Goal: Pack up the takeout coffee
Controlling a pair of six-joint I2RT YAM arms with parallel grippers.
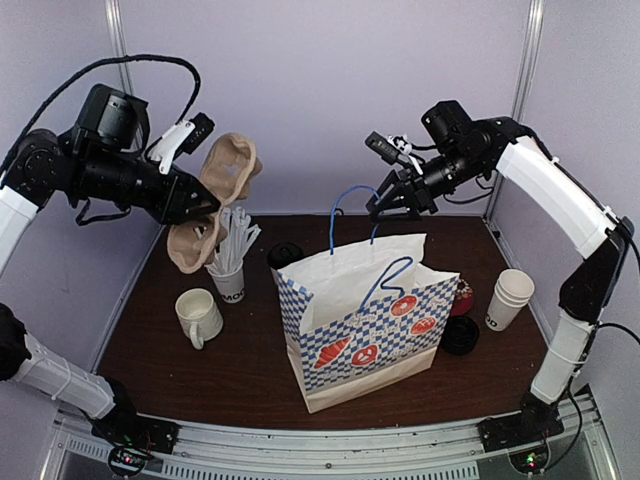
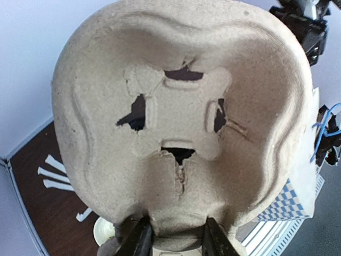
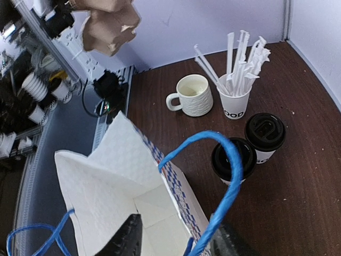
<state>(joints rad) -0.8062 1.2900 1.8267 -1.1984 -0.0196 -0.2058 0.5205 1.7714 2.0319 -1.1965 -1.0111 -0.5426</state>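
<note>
Two takeout coffee cups, white with black lids, stand side by side on the table (image 3: 233, 159) (image 3: 265, 133); in the top view only one lid (image 1: 285, 254) shows behind the bag. The checkered paper bag (image 1: 365, 320) stands open mid-table. My right gripper (image 3: 178, 234) hovers over its mouth, jaws apart, with the far blue handle loop (image 3: 230, 170) rising beside the right finger. It is seen from above at the handle's top, the right gripper (image 1: 387, 205). My left gripper (image 2: 173, 234) is shut on the narrow middle of a pulp cup carrier (image 2: 181, 122), held high at the left (image 1: 228, 165).
A white cup of straws (image 1: 230, 278) and a cream mug (image 1: 198, 315) stand left of the bag. At the right are a stack of empty white cups (image 1: 510, 298) and loose black lids (image 1: 460, 335). The table's near edge meets a metal rail (image 1: 330, 445).
</note>
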